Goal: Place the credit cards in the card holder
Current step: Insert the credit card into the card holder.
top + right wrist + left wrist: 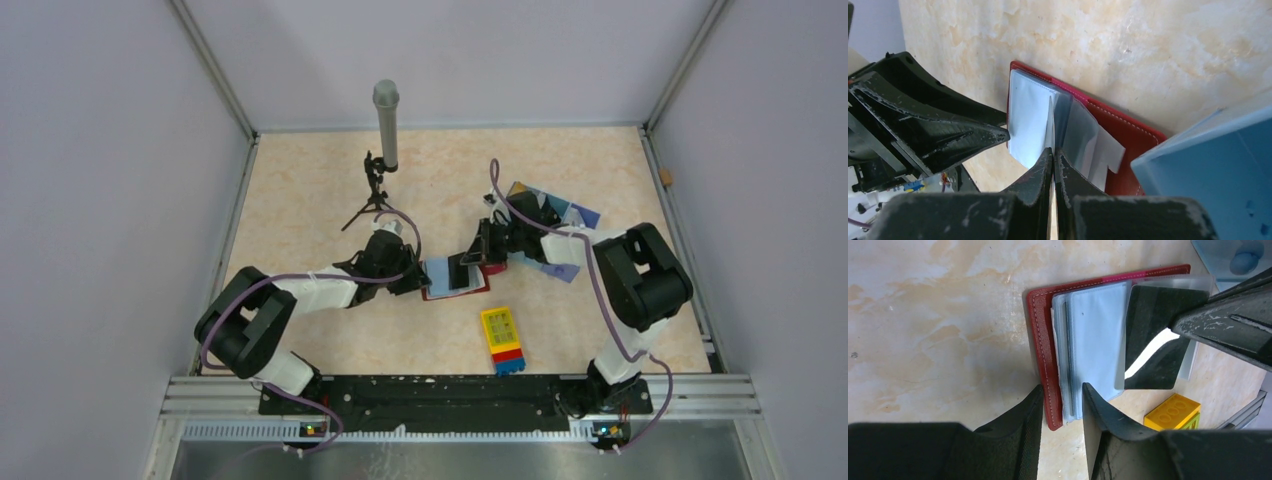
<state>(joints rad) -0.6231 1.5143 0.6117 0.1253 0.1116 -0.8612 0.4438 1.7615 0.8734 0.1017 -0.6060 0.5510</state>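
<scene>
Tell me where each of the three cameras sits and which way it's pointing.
Top external: above and behind the arm bases, looking down on the table; both arms show whole, meeting over the card holder.
Left wrist: on the left arm, looking down past the left gripper, open astride the card holder's edge, toward the dark card.
Right wrist: on the right arm, looking down past the right gripper, shut on that dark card.
Shared: both wrist views show the card holder and the opposite gripper.

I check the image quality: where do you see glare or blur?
Left wrist view: a white glare streak on the dark card, left gripper soft. Right wrist view: right gripper blurred, wallet sharper. Top view: even light, faint shadows.
</scene>
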